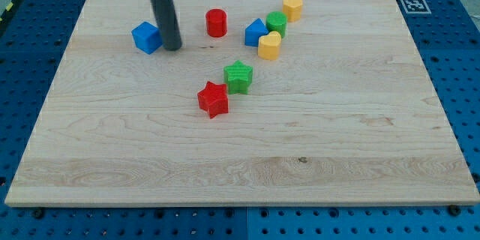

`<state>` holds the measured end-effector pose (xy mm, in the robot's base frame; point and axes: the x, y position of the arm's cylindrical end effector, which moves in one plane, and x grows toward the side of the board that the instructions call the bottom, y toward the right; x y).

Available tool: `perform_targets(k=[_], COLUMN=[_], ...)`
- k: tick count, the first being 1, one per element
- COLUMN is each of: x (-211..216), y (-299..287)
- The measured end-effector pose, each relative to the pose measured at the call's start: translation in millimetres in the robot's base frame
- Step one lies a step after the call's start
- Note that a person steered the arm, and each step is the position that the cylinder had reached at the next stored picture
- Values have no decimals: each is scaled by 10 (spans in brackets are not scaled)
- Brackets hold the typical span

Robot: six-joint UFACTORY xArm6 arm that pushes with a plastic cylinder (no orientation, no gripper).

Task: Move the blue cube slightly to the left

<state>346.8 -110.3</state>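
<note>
My tip (173, 47) is touching blue cube (147, 37) on its right side, mid-push; no pincer fitted, so no state; next is nudging cube gently leftward.

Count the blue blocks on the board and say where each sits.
2. The blue cube sits upper left, just left of my tip. The other blue block sits upper centre, touching the green cylinder. None seem hidden.

Rod comes down from the view's top edge, nearly upright, leaning slightly so the lower end sits a little toward the view's right of its upper part. Dark, cylindrical, matte. My tip (173, 47) is down at the surface. Upper mount only partly in frame, cut off at the top edge.
</note>
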Motion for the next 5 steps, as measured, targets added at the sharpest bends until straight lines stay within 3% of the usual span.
perform_targets(k=[1,5], x=[-272,-107], y=[26,-552])
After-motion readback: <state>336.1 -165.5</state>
